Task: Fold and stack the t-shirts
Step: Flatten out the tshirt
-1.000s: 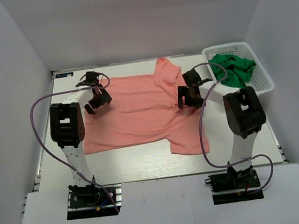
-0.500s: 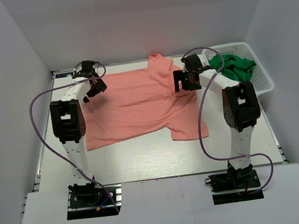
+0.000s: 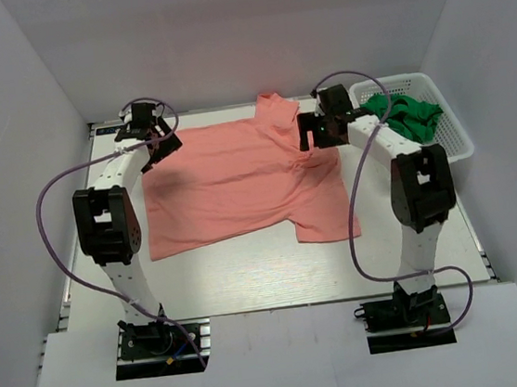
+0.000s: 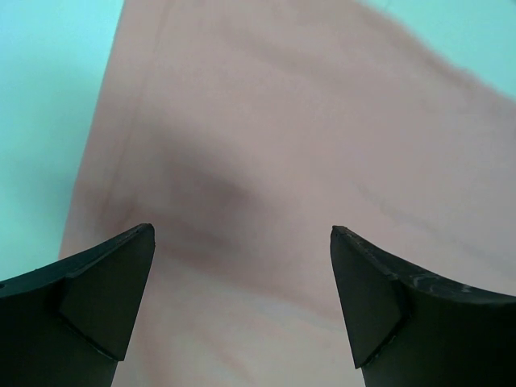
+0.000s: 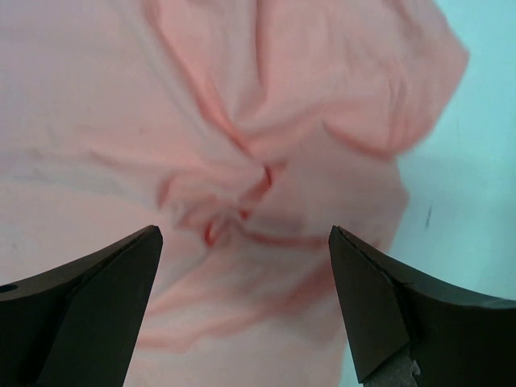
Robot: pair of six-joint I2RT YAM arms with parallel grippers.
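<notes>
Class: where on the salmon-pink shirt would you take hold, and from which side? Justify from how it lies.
Probably grip the salmon-pink shirt at its far edge, from straight above: it lies flat on the table, so nothing slides under it. The left claw, open, hangs over the hem edge; the right claw, open, over bunched folds, easiest to pinch.

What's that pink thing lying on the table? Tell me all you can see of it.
It is a salmon-pink short-sleeved shirt of thin, soft-looking cloth, spread mostly flat and unfolded on the white table. One sleeve points to the far edge, the other toward the arms' bases. Its left part lies smooth; toward its right side the cloth is bunched into a knot of creases. The left gripper and the right gripper hang open over it, gripping nothing.
</notes>
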